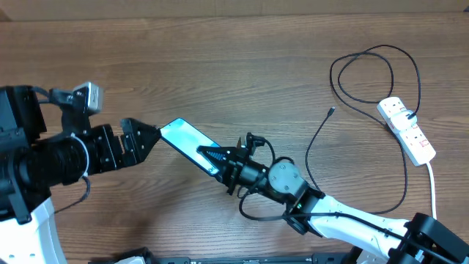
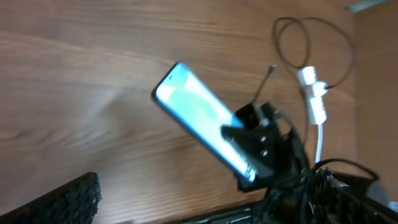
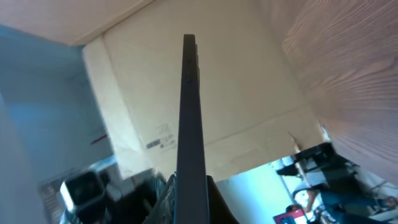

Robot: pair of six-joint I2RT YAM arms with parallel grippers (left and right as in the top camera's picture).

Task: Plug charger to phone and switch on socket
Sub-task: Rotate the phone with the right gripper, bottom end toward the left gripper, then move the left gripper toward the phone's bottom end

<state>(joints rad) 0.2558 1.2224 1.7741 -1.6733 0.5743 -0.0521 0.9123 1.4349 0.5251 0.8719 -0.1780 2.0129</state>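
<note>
The phone [image 1: 183,139], its screen lit teal, is held tilted above the wooden table. My right gripper [image 1: 217,158] is shut on its right end. In the right wrist view the phone [image 3: 189,118] shows edge-on between the fingers [image 3: 189,199]. In the left wrist view the phone [image 2: 196,115] sits ahead with the right gripper [image 2: 261,146] clamped on it. My left gripper [image 1: 146,137] is open, just left of the phone's free end, and holds nothing. The charger's black cable [image 1: 311,147] lies loose, its plug tip [image 1: 332,111] free. The socket [image 1: 407,130] lies at the far right.
The socket's thick white cord [image 1: 432,183] runs towards the front right edge. The charger cable loops [image 1: 374,62] behind the socket. A cardboard wall [image 1: 220,7] borders the back of the table. The socket [image 2: 314,99] and the cable tip [image 2: 272,67] also show in the left wrist view.
</note>
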